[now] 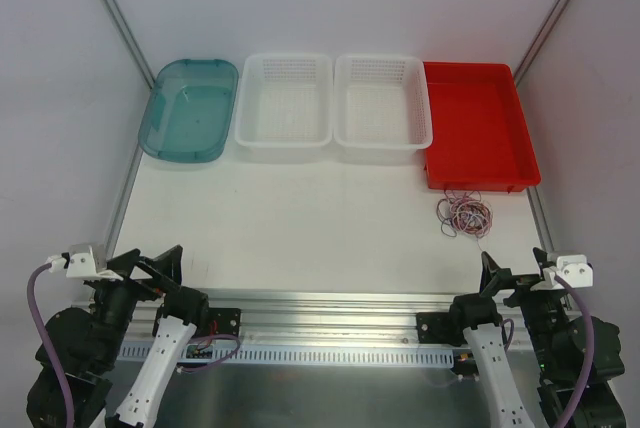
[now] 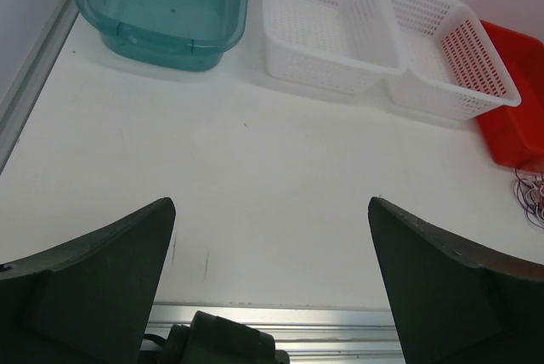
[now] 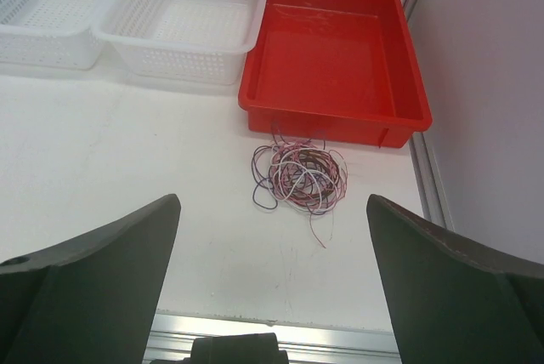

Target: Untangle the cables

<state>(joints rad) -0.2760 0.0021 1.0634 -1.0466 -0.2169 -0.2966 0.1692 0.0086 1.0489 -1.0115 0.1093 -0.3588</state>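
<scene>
The cables (image 1: 464, 215) lie in one tangled coil of thin white, pink, brown and dark strands on the white table, just in front of the red tray (image 1: 480, 133). The coil shows clearly in the right wrist view (image 3: 299, 179) and at the right edge of the left wrist view (image 2: 532, 194). My right gripper (image 1: 514, 274) is open and empty, near the table's front edge, below the coil. My left gripper (image 1: 152, 263) is open and empty at the front left, far from the cables.
Along the back stand a teal bin (image 1: 190, 108), two white mesh baskets (image 1: 284, 100) (image 1: 383, 102) and the red tray. A metal rail (image 1: 330, 300) runs along the table's front edge. Frame posts rise at both sides.
</scene>
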